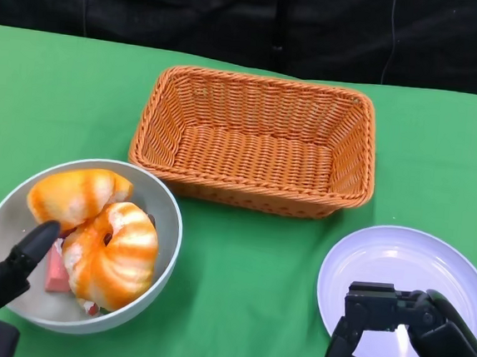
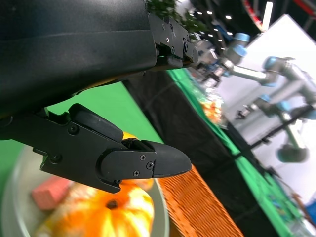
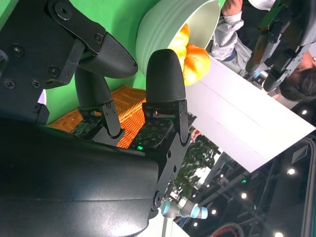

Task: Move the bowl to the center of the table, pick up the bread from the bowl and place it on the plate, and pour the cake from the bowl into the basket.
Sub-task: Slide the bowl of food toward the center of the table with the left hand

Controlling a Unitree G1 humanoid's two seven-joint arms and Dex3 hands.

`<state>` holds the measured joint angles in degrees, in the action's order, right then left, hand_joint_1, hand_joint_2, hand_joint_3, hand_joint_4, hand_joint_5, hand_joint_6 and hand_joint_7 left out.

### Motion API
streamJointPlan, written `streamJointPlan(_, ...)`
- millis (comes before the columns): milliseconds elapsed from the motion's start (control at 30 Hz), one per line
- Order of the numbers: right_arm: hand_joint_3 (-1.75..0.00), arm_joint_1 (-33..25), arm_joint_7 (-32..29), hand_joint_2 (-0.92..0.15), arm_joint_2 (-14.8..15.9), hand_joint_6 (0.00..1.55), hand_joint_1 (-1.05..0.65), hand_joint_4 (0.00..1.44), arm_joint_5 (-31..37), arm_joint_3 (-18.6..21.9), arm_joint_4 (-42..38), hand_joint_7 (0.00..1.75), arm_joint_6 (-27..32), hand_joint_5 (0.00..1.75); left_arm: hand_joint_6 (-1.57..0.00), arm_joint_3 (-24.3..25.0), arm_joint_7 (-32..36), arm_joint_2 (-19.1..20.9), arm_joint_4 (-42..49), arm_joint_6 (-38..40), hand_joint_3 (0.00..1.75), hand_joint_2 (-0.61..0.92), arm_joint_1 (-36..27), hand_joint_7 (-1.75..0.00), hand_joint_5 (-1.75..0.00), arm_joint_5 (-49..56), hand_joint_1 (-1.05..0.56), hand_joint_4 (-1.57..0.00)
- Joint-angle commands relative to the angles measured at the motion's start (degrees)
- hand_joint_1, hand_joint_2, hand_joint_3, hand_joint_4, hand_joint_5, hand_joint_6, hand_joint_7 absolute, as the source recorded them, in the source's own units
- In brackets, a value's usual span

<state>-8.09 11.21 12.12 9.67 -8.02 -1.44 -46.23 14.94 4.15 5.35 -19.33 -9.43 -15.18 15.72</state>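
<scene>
A pale bowl (image 1: 165, 214) sits at the table's left front. It holds two orange striped breads (image 1: 115, 255) (image 1: 74, 193) and a pink cake (image 1: 56, 273) under them. My left hand (image 1: 0, 279) is at the bowl's near left rim. One finger lies over the rim inside and the others stay apart, off to the left, holding nothing. The left wrist view shows that finger (image 2: 143, 163) above the bread (image 2: 108, 212) and cake (image 2: 49, 190). My right hand (image 1: 413, 336) hovers empty over the white plate (image 1: 398, 259), fingers (image 3: 165, 74) bent and nearly closed.
A woven orange basket (image 1: 259, 138) stands empty at the back centre, just beyond the bowl. Green cloth lies bare between bowl and plate. The right wrist view shows the bowl (image 3: 163, 29), the basket (image 3: 131, 106) and a person's sleeve (image 3: 229, 29) beyond the table.
</scene>
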Motion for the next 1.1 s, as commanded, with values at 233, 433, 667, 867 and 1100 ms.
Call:
streamJointPlan(233,-1.69,-0.49,-0.05,-0.05,0.60,0.87,-0.17,0.89,-0.46,-0.04,0.84,1.26,0.21,1.49,-0.07,1.98,-1.24,3.14,0.05,8.52,0.50,0.92,1.18,-0.01,-0.06,-2.46,-0.61,0.00)
streamJointPlan(433,-1.67,-0.36,0.23,-0.07,1.08,0.86,-0.17,0.88,-1.16,0.22,0.18,1.27,-0.41,1.50,-0.04,2.67,-7.95,5.76,-0.01,23.00,0.50,0.92,3.52,0.00,-0.05,-9.28,-0.62,0.00)
streamJointPlan(667,-1.66,-1.31,0.49,-0.08,1.77,0.85,-0.15,0.87,-1.55,0.45,1.02,1.28,-0.53,1.52,-0.03,2.39,-11.46,9.40,0.20,33.86,0.51,0.92,5.95,-0.01,0.00,-12.30,-0.61,0.00)
streamJointPlan(867,-1.68,-1.67,0.58,-0.08,2.15,0.85,-0.16,0.87,-1.65,0.52,2.21,1.28,0.30,1.51,0.00,3.02,-15.43,11.28,4.10,40.77,0.53,0.92,9.42,0.00,0.00,-17.99,-0.58,0.00)
streamJointPlan(1100,-1.66,-1.56,0.31,-0.10,1.62,0.84,-0.15,0.85,-1.72,0.30,2.45,1.29,0.68,1.53,0.00,3.05,-22.64,14.67,10.48,47.08,0.56,0.92,12.84,0.00,0.00,-25.94,-0.59,0.00)
